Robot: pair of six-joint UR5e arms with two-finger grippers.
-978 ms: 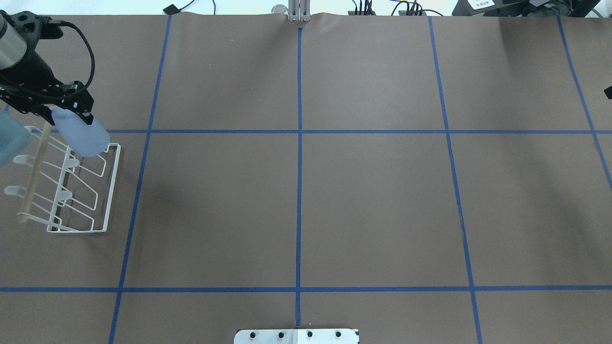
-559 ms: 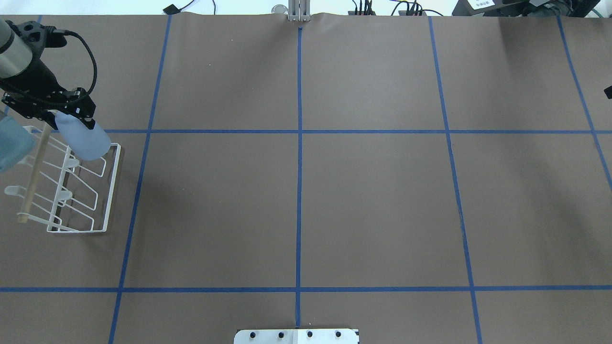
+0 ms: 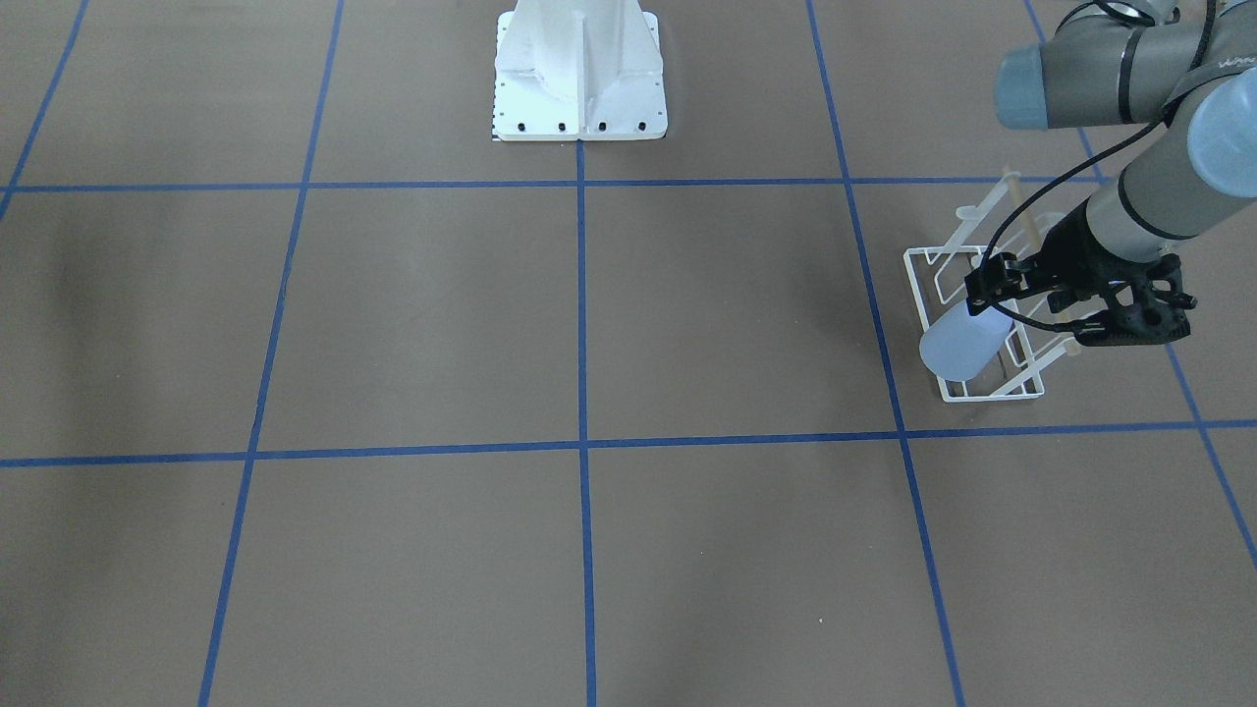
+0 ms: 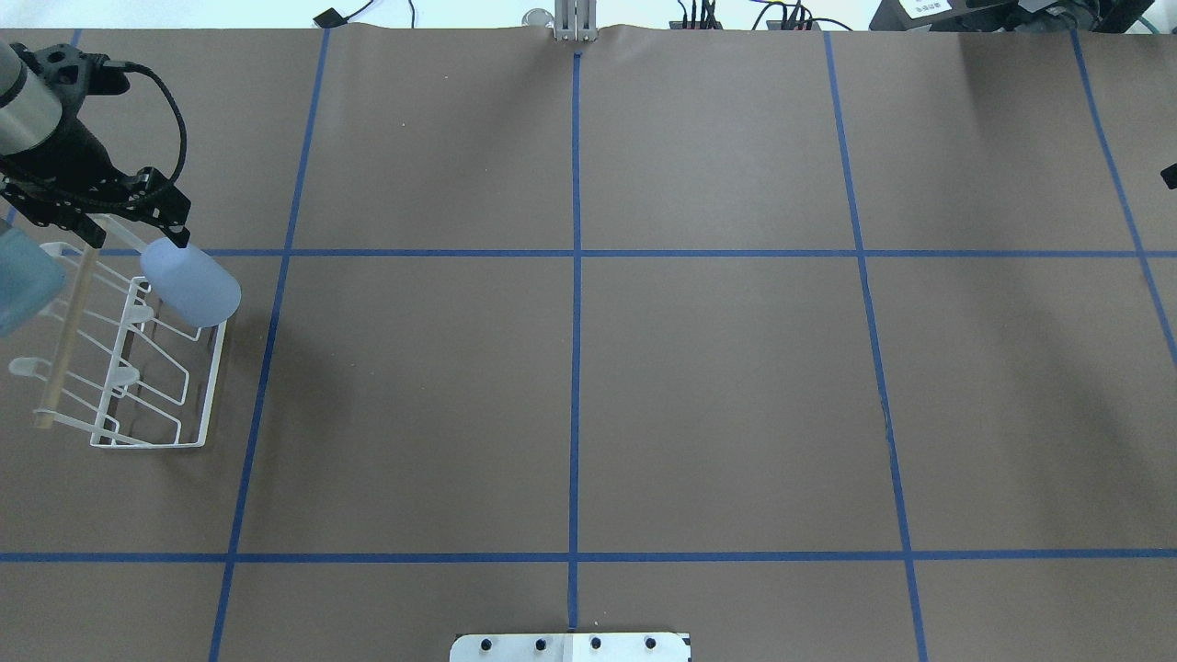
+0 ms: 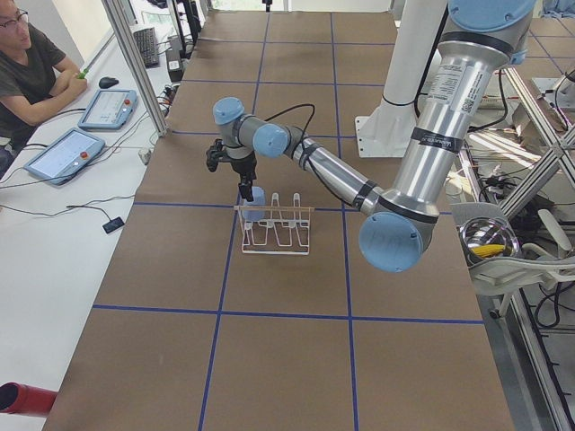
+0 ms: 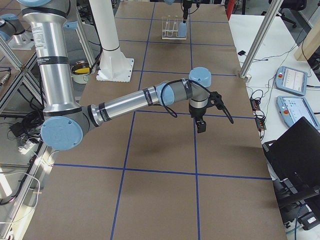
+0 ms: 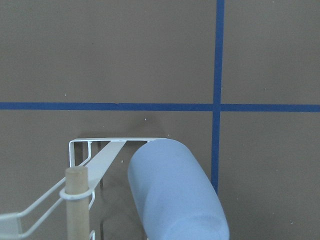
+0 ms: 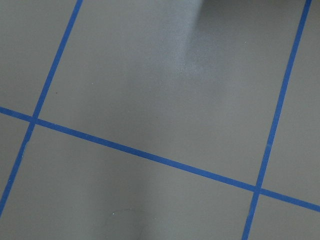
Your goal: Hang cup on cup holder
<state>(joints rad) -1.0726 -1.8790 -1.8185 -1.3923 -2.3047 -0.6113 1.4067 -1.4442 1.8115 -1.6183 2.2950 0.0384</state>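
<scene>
The pale blue cup (image 4: 190, 285) lies tilted on a slanted prong at the far end of the white wire cup holder (image 4: 216, 368), its wide end over the rack's edge. It also shows in the front view (image 3: 967, 344) and the left wrist view (image 7: 175, 195). My left gripper (image 4: 138, 232) hovers just above the cup's narrow end. Its fingers stand wider apart than the cup, and only one finger is next to it. The rack's wooden rod (image 4: 64, 340) runs along its left side. My right gripper (image 6: 201, 125) shows only in the exterior right view, and it is open.
The table is brown with a blue tape grid. The robot's white base plate (image 4: 570, 646) is at the near edge. The left arm's blue elbow cap (image 4: 18, 276) is off to the side of the rack. An operator (image 5: 31, 67) sits at a side desk with tablets.
The cup has dropped right and down onto the rack and tilted further. The left gripper has moved slightly down, and its fingers no longer clasp the cup.
</scene>
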